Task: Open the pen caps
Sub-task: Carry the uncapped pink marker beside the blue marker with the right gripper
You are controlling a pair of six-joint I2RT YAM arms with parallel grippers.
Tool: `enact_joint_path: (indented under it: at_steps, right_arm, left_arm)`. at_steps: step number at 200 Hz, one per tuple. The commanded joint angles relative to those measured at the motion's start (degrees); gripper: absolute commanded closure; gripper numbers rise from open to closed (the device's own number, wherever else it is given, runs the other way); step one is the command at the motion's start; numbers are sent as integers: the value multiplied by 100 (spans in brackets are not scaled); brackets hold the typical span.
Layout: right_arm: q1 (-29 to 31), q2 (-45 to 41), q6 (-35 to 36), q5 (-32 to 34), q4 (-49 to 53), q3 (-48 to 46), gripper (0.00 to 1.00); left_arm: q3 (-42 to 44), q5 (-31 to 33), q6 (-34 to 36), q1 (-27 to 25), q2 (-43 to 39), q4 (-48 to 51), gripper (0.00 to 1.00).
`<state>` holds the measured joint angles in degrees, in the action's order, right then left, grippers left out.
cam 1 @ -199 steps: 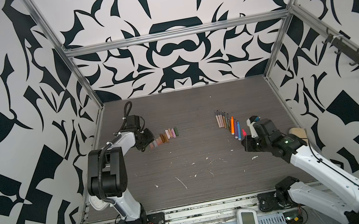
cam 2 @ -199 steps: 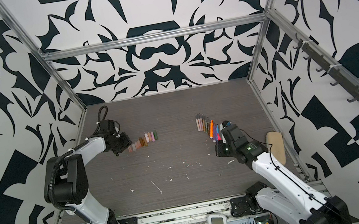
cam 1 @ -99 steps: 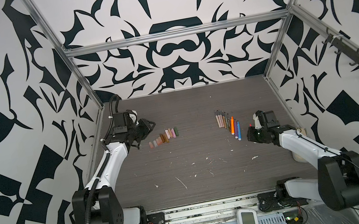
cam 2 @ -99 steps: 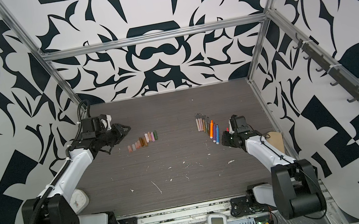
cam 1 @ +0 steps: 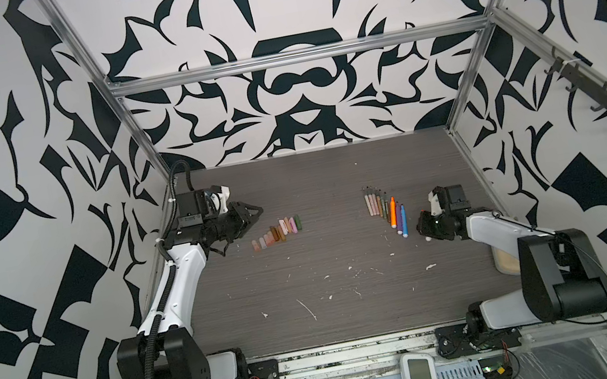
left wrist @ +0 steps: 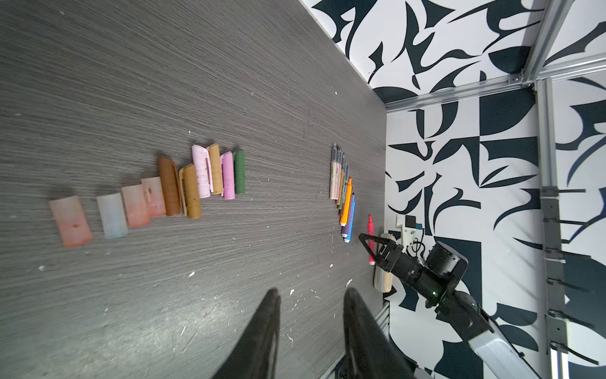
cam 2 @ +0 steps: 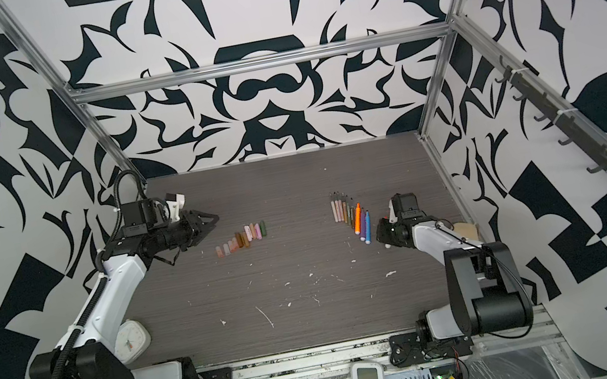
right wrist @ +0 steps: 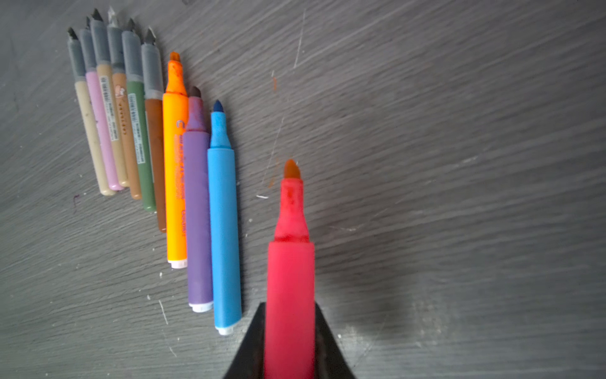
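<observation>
Several pen caps lie in a slanted row left of centre, in peach, brown, tan, pink and dark green. Several uncapped pens lie side by side right of centre. My left gripper hovers left of the caps, open and empty. My right gripper sits just right of the pen row, shut on an uncapped pink pen whose tip points away from it, low over the table.
A tan wooden piece rests at the table's right edge beside the right arm. A white dial device stands near the left arm's base. White scraps dot the front of the dark table.
The left gripper has drawn back from the left end of the cap row and risen. The right arm has changed pose and its gripper stays right of the pens with the pink pen.
</observation>
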<state>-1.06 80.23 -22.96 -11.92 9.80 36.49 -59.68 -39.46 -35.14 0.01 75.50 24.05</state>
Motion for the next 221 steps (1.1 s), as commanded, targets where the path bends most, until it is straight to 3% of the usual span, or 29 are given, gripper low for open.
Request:
enact_joint_path:
  at_steps: [1, 25, 98, 221]
  right_arm:
    - [-39, 79, -20, -250, -115, 191, 71]
    - [-78, 160, -31, -326, -106, 218, 61]
    - [-114, 502, -137, -730, -171, 359, 67]
    - [-124, 808, -225, -784, -183, 624, 74]
  left_arm:
    - [-101, -440, -27, 205, -20, 28, 64]
    - [-40, -539, -80, 296, -23, -44, 64]
    - [38, -539, -94, 315, -133, -76, 64]
    - [102, -575, -126, 386, -79, -137, 64]
